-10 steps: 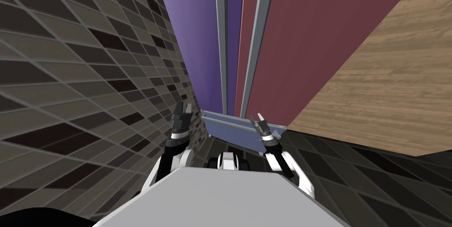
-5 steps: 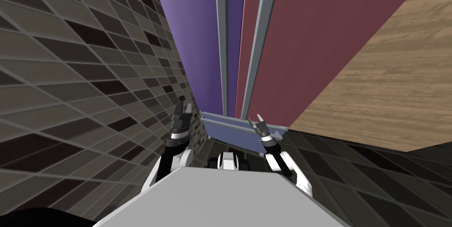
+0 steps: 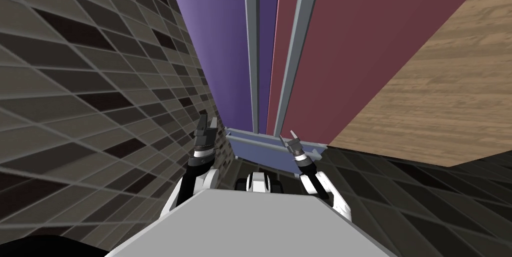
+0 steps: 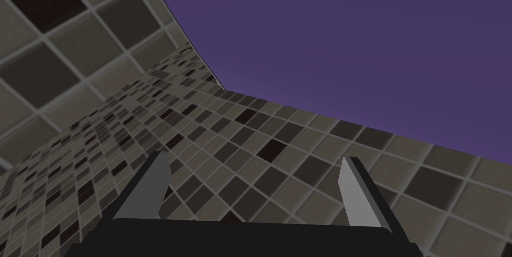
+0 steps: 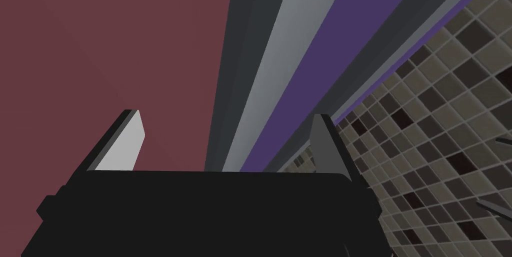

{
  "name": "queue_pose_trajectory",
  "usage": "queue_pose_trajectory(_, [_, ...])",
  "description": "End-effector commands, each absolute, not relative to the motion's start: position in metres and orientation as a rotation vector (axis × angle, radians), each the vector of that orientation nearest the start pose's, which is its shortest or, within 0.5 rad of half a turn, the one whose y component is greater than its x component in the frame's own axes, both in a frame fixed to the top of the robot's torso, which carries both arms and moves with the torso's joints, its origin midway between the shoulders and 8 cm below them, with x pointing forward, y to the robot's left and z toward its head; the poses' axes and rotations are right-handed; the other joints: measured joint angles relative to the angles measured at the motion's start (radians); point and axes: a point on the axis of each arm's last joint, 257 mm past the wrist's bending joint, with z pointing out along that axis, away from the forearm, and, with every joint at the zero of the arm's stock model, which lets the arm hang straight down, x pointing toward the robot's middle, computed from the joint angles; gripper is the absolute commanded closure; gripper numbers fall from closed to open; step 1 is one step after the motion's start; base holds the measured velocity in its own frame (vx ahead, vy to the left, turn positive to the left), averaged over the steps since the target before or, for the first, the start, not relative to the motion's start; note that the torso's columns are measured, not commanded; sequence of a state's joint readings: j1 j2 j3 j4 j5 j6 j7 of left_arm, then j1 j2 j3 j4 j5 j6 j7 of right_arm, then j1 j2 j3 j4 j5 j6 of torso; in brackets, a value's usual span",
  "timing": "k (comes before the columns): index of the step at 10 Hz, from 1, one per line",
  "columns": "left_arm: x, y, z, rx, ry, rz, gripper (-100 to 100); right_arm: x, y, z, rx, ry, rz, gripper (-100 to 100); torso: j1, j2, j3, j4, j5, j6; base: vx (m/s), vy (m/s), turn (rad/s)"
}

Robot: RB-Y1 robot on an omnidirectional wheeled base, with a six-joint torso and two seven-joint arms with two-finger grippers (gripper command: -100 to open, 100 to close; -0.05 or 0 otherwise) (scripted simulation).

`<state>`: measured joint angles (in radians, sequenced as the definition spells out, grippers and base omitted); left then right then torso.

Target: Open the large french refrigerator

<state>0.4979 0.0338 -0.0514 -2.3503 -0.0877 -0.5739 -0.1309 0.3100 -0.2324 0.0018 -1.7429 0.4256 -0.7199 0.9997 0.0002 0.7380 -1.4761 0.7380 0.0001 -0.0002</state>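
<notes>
Refrigerator: straight ahead of the robot, its purple door on the left and maroon door on the right lying flush, grey handles at the seam, bluish drawer beneath
Left claw: open and empty, beside the purple door's outer edge, above the tiled surface
Right claw: open and empty, low before the maroon door, just above the drawer; the right handle shows beyond its fingertips
Change: the head view has shifted slightly, the robot's own move; the right claw sits a little lower than a second ago; the left claw keeps its place
Beside: wooden panel right of the maroon door
</notes>
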Motion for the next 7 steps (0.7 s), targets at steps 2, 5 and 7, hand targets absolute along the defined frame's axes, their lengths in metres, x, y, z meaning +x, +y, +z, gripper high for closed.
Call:
queue_pose_trajectory(2, [0.319,0.241,0.066,-0.421,0.61,-1.21,0,0.411,-0.213,-0.15,-0.388,1.089,0.126,-100,-0.001,0.0,0.0,0.0,0.0,0.0,0.034,0.015,-0.02])
queue_pose_trajectory(5, [0.319,0.241,0.066,-0.421,0.61,-1.21,0,0.414,-0.209,-0.171,-0.471,1.091,0.049,-100,0.0,0.0,0.0,0.0,0.0,0.0,0.038,0.015,-0.069])
queue_pose_trajectory(7, [0.319,0.241,0.066,-0.421,0.61,-1.21,0,0.414,-0.206,-0.18,-0.517,1.087,0.005,-100,0.0,0.0,0.0,0.0,0.0,0.0,0.04,0.02,-0.065])
